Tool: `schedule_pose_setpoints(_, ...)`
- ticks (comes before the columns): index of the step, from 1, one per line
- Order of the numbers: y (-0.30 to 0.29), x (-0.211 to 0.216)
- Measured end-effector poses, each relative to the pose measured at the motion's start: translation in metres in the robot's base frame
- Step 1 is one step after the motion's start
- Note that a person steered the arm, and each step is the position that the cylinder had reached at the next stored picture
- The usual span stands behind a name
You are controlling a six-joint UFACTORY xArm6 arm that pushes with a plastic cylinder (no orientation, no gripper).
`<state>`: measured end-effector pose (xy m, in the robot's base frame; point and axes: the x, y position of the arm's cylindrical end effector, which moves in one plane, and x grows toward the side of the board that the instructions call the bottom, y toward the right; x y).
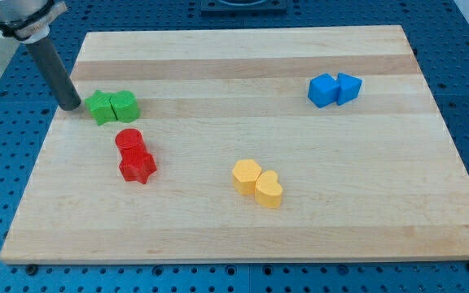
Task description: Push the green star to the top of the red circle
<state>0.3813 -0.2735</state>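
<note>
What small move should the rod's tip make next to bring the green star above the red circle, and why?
Probably a short push toward the view's right: my tip sits just left of the green star, which lies up-left of the red circle, beside the green circle.

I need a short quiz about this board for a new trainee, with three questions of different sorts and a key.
1. True or false: my tip stands just at the view's left of the green star.
2. Which block touches the green star on the view's right side? A) blue cube B) green cylinder C) yellow heart
3. Fill in: the red circle lies toward the view's ______ from the green pair.

Key
1. True.
2. B.
3. Bottom; the red star sits directly below it on the wooden board.
</note>
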Motion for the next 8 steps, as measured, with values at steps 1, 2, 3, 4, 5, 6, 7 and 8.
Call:
schedule_pose_setpoints(1, 0.016, 0.015)
schedule_pose_setpoints(2, 0.038, 0.030)
schedule_pose_setpoints(3, 0.041, 0.040)
schedule_pose_setpoints(4, 0.031, 0.030)
schedule_pose_setpoints(5, 0.031, 0.013)
schedule_pose_setpoints(6, 0.031, -0.011)
schedule_pose_setpoints(7, 0.057, -0.019)
schedule_pose_setpoints(8, 0.081, -0.012)
